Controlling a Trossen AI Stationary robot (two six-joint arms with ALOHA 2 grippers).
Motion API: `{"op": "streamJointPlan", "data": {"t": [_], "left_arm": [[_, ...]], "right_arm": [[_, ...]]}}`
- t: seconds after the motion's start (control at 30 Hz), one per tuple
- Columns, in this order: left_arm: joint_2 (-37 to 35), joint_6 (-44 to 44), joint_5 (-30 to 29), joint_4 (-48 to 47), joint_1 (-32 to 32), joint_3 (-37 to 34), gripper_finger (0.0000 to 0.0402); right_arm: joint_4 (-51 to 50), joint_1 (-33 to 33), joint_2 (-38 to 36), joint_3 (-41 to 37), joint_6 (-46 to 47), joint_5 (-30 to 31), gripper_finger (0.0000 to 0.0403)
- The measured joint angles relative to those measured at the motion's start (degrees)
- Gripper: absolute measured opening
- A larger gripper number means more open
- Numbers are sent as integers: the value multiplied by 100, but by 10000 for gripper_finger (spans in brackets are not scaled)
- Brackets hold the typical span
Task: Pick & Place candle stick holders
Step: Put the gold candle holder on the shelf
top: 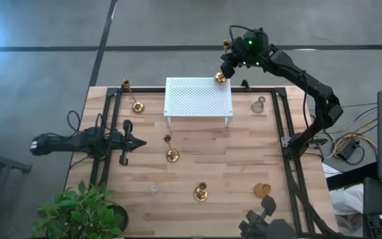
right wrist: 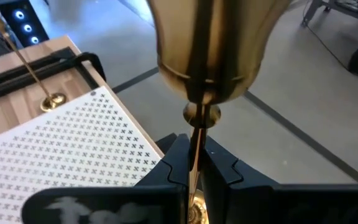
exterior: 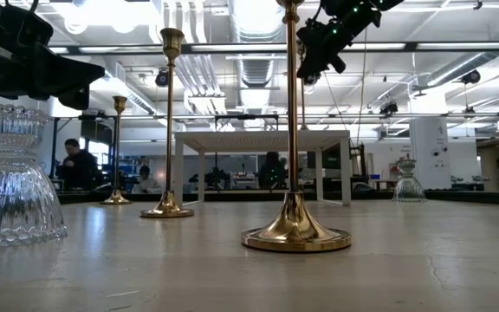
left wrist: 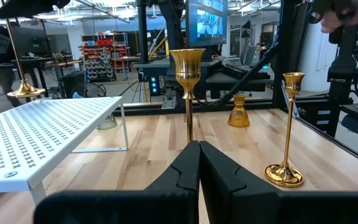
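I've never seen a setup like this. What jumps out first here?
The right tool grips a tall brass candle stick holder by its stem, its base on the far right corner of the white perforated rack. The left tool waits shut at the table's left, with other brass holders standing around.

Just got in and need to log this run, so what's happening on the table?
The right tool is shut on a tall brass candle stick holder, with its base at the white rack's far right corner. The left tool waits shut over the table's left side. Other holders stand on the wooden table, among them a brass one mid-table.
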Motion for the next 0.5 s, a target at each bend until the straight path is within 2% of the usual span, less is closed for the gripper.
{"op": "streamJointPlan", "data": {"t": [0.17, 0.5], "left_arm": [[0, -1, 0, 0, 1, 0, 14], [0, -2, 0, 0, -1, 0, 14]], "right_arm": [[349, 2, -127, -174, 296, -42, 11], [817, 17, -804, -1120, 527, 147, 11]]}}
